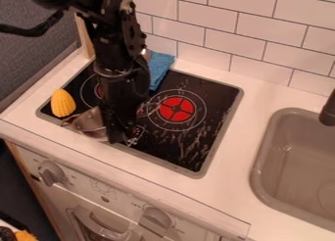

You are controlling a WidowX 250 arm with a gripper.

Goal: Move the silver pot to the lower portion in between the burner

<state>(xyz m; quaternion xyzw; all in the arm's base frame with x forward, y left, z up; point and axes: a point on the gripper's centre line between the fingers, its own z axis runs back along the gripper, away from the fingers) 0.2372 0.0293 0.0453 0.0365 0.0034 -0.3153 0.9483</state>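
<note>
The black gripper (120,133) hangs low over the front left part of the black stove top, close against the right side of the silver pot (90,123). The pot lies near the stove's front edge, its right part hidden behind the gripper. Whether the gripper holds the pot's rim cannot be made out. To the right is the burner (175,109) with a red centre. The left burner (86,90) is partly covered by the arm.
A yellow corn cob (62,103) rests at the stove's left edge, just behind the pot. A blue cloth (159,68) lies at the back edge beside the arm. The grey sink (262,161) is at the right, and a tiled wall stands behind.
</note>
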